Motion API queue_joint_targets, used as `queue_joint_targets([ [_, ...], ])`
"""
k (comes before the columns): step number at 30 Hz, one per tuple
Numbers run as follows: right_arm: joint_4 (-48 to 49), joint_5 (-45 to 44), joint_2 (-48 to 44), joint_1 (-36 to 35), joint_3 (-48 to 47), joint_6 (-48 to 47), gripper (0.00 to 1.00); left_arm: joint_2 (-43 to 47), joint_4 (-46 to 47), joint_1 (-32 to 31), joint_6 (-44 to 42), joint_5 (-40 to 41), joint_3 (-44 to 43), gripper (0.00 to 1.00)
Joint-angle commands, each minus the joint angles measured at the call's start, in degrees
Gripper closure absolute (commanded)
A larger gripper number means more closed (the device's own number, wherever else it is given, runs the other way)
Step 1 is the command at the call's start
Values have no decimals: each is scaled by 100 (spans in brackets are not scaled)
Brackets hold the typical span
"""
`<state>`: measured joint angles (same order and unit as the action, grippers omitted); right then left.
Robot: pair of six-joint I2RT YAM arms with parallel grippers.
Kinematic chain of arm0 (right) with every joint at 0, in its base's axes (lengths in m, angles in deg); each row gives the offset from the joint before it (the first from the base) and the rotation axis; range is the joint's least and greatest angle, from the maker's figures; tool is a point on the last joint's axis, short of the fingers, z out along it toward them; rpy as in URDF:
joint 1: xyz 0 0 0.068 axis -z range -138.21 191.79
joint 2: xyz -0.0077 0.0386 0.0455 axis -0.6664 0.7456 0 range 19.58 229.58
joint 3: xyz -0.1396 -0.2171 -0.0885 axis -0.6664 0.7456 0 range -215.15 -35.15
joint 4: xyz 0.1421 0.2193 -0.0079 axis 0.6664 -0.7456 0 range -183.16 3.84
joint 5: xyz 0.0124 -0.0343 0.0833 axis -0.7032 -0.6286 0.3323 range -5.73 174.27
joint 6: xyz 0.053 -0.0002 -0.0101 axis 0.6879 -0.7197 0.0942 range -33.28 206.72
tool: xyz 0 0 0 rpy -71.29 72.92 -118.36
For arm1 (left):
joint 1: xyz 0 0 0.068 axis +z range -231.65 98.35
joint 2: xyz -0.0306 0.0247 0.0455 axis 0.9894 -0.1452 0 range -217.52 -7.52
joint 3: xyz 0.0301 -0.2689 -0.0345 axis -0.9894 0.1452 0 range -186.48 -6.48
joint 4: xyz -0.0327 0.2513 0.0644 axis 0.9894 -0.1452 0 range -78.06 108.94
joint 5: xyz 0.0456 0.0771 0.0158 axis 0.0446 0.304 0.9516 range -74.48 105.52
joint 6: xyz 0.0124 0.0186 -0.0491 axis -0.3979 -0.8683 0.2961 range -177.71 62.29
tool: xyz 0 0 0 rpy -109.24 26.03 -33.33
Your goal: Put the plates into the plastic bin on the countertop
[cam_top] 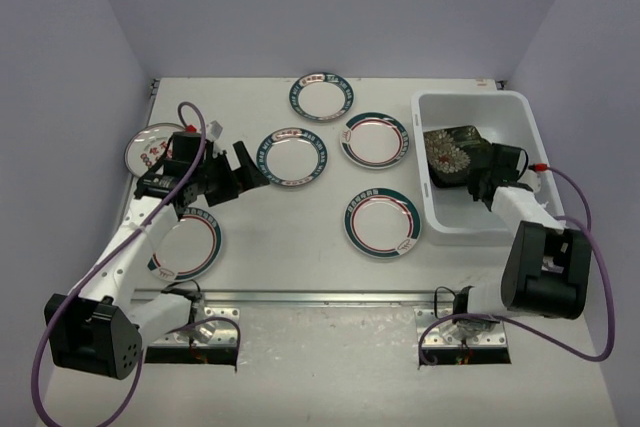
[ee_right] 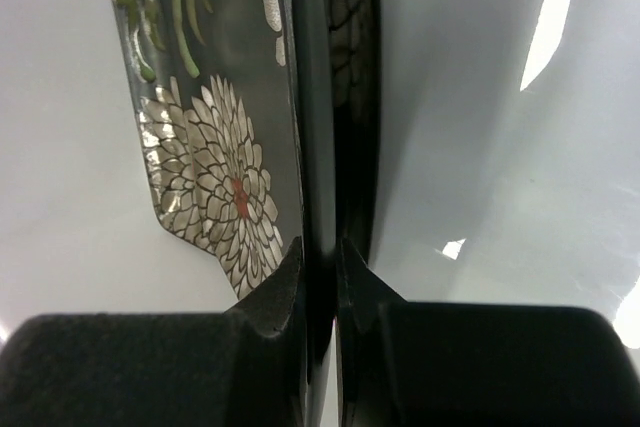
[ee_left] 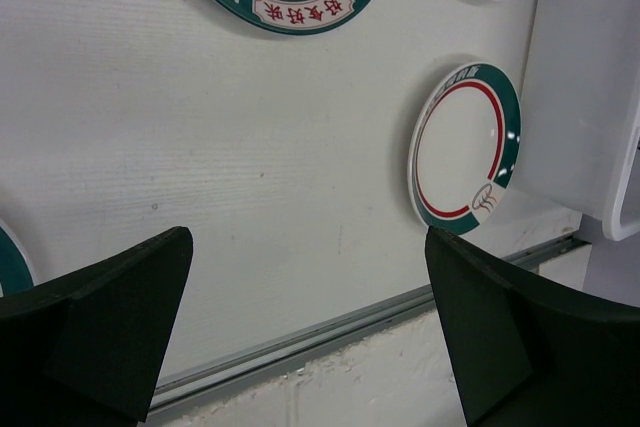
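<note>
Several round white plates with teal rims lie on the countertop [cam_top: 300, 237], among them one [cam_top: 292, 158] and one [cam_top: 383, 220]. A plate with red medallions [cam_top: 150, 147] sits at the left, partly hidden by the left arm. My left gripper [cam_top: 243, 173] hovers open and empty above bare countertop [ee_left: 250, 147], with teal-rimmed plates [ee_left: 465, 147] ahead of it. Inside the plastic bin [cam_top: 470, 99], my right gripper [cam_top: 484, 179] is shut on the edge of a square black floral plate [ee_right: 210, 147], its pads [ee_right: 285, 282] pinching the rim. That plate [cam_top: 452, 154] lies within the bin walls.
A metal rail [cam_top: 320, 297] runs along the near edge of the countertop, also seen below the left fingers [ee_left: 330, 327]. The bin's wall [ee_left: 590, 97] stands at the right of the left wrist view. Purple cables loop beside both arms.
</note>
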<state>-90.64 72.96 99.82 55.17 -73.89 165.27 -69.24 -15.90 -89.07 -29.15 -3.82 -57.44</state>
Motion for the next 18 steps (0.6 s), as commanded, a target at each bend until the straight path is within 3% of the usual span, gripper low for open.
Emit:
queue_joint_targets([
  [1,765,-213,262,-125,-397,116,100,205,74,4,-87,-166,86,0],
  [6,466,-391,554,-291,-484,424,100,340,105,4,28,-219,202,0],
  [11,-713,-598,1043,-483,-1156,814,100,391,10,4,11,-193,207,0],
  [18,-1035,-657,1226,-636,-1411,1035,100,453,2,4,74,-205,231,0],
])
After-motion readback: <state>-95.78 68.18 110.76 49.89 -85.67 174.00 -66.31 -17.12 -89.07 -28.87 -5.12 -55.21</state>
